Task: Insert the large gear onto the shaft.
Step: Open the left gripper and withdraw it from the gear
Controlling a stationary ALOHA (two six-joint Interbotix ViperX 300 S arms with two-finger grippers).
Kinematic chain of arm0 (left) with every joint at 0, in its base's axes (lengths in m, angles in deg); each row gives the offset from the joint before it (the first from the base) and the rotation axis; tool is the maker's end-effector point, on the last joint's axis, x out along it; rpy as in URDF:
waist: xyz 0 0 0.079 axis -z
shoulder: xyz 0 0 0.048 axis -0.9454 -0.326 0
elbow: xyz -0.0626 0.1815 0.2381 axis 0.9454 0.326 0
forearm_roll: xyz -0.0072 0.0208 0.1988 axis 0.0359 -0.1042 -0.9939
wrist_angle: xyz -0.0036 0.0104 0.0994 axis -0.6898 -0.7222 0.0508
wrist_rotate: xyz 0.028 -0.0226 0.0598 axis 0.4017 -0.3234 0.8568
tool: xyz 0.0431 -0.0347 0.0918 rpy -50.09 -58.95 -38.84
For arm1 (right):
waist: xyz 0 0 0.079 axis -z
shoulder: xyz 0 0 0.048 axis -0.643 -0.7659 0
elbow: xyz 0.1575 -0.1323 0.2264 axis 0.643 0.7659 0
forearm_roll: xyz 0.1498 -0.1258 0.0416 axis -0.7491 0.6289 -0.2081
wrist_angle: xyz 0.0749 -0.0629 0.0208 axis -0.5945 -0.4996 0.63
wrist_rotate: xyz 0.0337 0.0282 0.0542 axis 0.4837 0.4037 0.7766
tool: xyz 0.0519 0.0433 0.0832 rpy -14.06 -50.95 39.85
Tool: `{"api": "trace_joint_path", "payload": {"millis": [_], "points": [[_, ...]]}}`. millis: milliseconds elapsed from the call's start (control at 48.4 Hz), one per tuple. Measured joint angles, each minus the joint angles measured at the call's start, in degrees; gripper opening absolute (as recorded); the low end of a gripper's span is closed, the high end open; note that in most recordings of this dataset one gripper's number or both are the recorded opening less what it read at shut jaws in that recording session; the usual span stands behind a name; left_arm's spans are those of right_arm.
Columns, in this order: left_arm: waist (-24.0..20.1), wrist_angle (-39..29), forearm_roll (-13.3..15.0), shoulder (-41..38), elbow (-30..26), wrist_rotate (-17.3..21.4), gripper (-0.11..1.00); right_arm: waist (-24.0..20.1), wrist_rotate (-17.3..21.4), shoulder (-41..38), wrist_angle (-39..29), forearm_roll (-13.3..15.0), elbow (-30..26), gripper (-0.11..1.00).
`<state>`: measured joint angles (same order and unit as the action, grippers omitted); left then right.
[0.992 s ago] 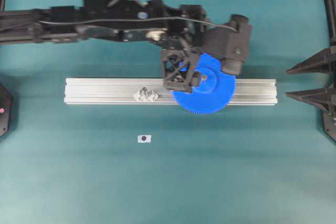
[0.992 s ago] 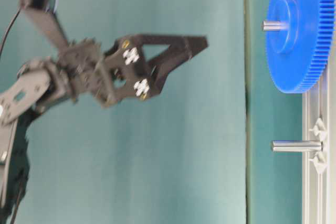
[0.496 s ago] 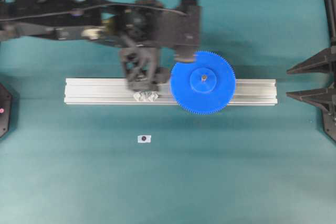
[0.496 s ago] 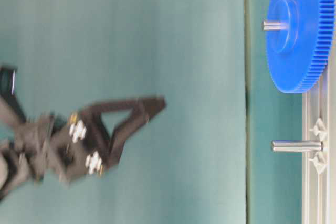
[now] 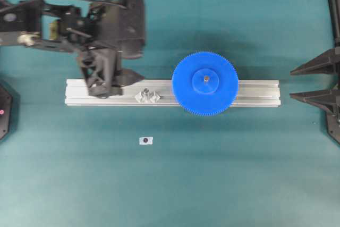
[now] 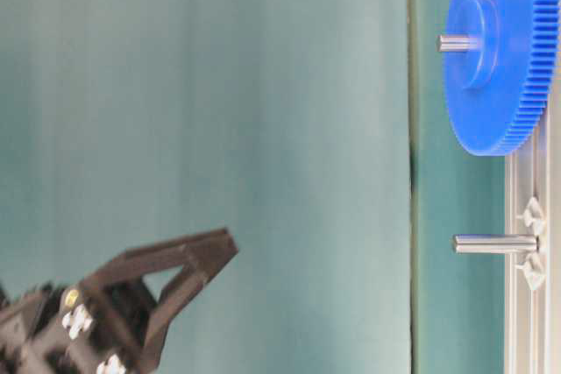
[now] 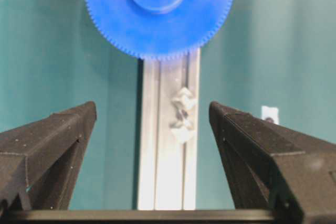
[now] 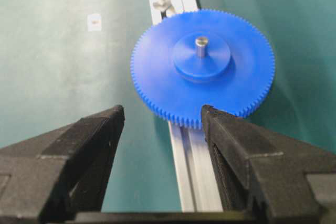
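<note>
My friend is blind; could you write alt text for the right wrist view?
A large gear, bright blue, sits on an aluminium rail with the shaft poking up through its centre hole. The right hand, open and empty, frames it from below.

Two black robot arms

The left arm [image 5: 79,22] is matte black with a thin black cable, silver screws and triangular open-framed fingers [image 6: 188,260]; the right gripper [image 8: 160,166] has the same black wedge fingers.

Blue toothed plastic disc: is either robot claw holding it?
No. The blue toothed plastic disc sits on its silvery metal pin; both grippers are open and empty.
</note>
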<state>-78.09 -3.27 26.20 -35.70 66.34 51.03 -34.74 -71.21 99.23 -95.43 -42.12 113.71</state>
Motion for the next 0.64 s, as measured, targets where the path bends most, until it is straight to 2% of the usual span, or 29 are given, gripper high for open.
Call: {"api": "trace_joint_path", "payload": {"millis": [165,641], "points": [[0.79,2.46,0.00,2.55,3.34,0.00,0.88,0.00,1.85,0.09,-0.09,0.00,0.09,0.69],[2.64,16.00,0.00,10.99,13.97,-0.35,0.88,0.00,1.93,0.09,-0.18,0.00,0.09,0.69]]}}
